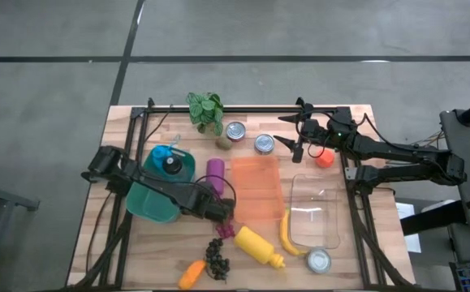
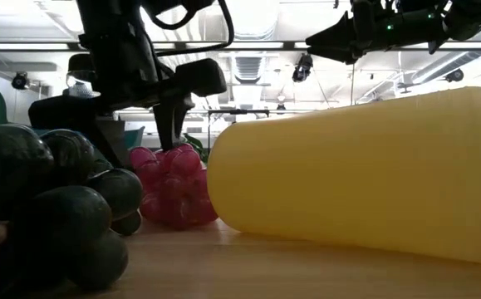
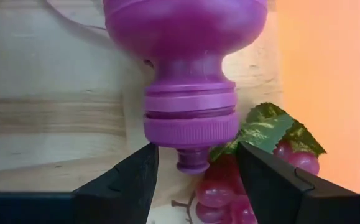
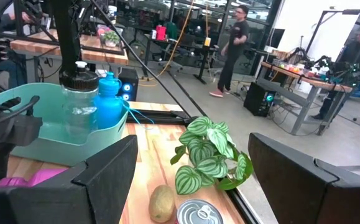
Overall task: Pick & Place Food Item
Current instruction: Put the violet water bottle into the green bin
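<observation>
L gripper [image 1: 225, 212] low over table centre, fingers spread, nothing grasped, straddling red grapes [image 3: 229, 186] just beyond purple bottle [image 3: 189, 81] cap. R gripper [image 1: 293, 136] raised near back edge by cans [image 1: 249, 138], fingers apart, empty. Orange tray [image 1: 256, 186] beside the L gripper. Only wrist view shows grape leaf.

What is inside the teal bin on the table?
The teal bin holds a blue bottle and a clear jar with a black lid, both upright. The left arm crosses over the bin, so part of its inside is hidden.
</observation>
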Action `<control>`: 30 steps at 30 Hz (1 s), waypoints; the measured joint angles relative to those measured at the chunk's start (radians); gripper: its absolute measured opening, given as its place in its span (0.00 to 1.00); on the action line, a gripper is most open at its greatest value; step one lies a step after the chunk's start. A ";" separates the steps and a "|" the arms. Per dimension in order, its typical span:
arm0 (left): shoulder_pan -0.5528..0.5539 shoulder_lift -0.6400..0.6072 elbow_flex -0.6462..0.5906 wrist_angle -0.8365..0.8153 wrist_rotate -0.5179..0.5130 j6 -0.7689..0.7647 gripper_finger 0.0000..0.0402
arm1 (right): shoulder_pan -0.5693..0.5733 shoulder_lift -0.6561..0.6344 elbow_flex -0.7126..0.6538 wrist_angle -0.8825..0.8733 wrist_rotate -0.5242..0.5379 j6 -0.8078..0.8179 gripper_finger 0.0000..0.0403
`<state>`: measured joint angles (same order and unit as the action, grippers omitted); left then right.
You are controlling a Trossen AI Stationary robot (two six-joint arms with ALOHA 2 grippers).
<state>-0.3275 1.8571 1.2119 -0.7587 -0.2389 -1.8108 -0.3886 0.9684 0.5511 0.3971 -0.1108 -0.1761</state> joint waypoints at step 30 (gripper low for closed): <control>0.000 -0.010 0.006 -0.078 0.146 0.053 0.55 | 0.000 0.000 0.000 0.000 0.000 0.000 0.76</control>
<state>-0.3275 1.8474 1.2182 -0.8369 -0.0928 -1.7574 -0.3886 0.9684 0.5511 0.3970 -0.1108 -0.1761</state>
